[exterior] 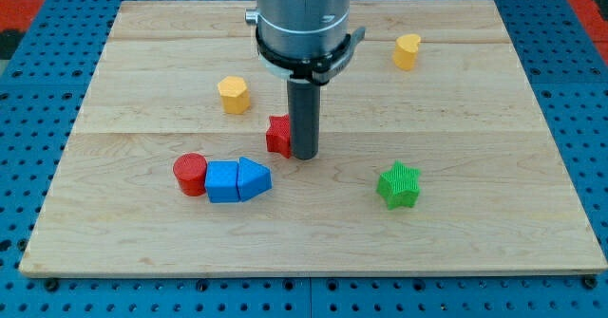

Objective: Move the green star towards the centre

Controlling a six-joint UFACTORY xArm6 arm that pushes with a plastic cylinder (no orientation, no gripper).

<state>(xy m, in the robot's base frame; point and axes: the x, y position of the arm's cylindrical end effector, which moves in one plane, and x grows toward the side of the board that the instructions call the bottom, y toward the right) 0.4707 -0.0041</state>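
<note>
The green star (399, 185) lies on the wooden board (475, 252), right of the middle and toward the view's bottom. My tip (304, 155) rests on the board near its middle, up and to the left of the star, about a hundred pixels away. A red block (277, 135), its shape partly hidden by the rod, sits right against the rod's left side.
A yellow hexagon block (234, 95) lies up and left of my tip. A yellow block (407, 51) is at the top right. A red cylinder (190, 174), a blue cube (222, 181) and a blue wedge-like block (254, 178) stand in a touching row at the lower left.
</note>
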